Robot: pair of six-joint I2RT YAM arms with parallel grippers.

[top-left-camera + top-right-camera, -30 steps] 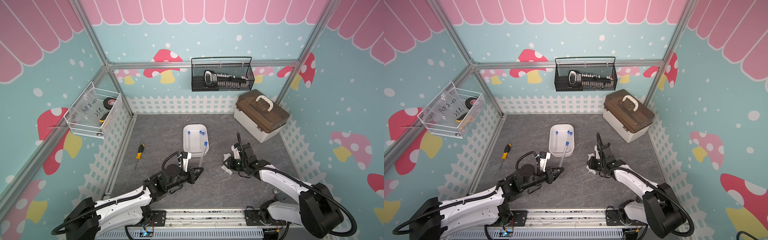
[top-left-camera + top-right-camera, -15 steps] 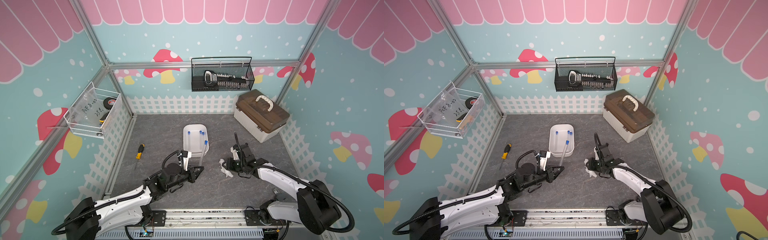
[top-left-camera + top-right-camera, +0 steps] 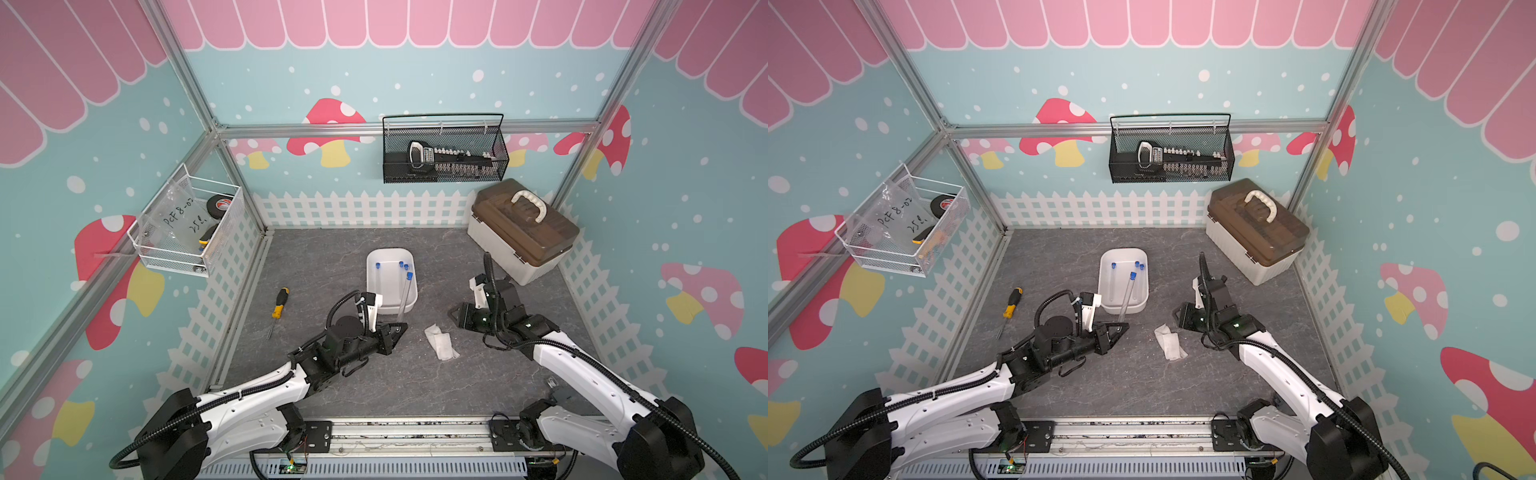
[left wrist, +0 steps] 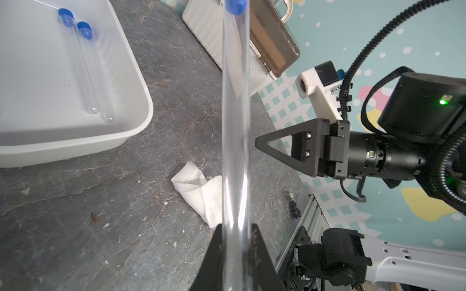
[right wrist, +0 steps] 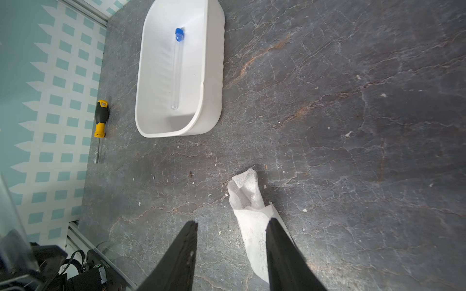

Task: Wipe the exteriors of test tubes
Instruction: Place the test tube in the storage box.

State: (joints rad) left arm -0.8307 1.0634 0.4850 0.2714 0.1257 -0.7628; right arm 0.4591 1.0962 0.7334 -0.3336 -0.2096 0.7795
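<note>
One test tube (image 4: 235, 113) sits clamped low in my left hand (image 4: 235, 228); right hand (image 5: 232, 223) open, empty; wiping could lever it loose.

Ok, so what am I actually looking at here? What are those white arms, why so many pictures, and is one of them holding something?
Those are two robot arms fixed at the near edge of the table, each ending in a two-fingered gripper. Two pictures look down from overhead; the other two come from a camera on each wrist. The left gripper is shut on a clear, blue-capped test tube, gripping its uncapped end. The right gripper is open and empty, near a white cloth lying on the table. Three more tubes lie in a white tray. A screwdriver and a lidded storage box sit off to the sides.
</note>
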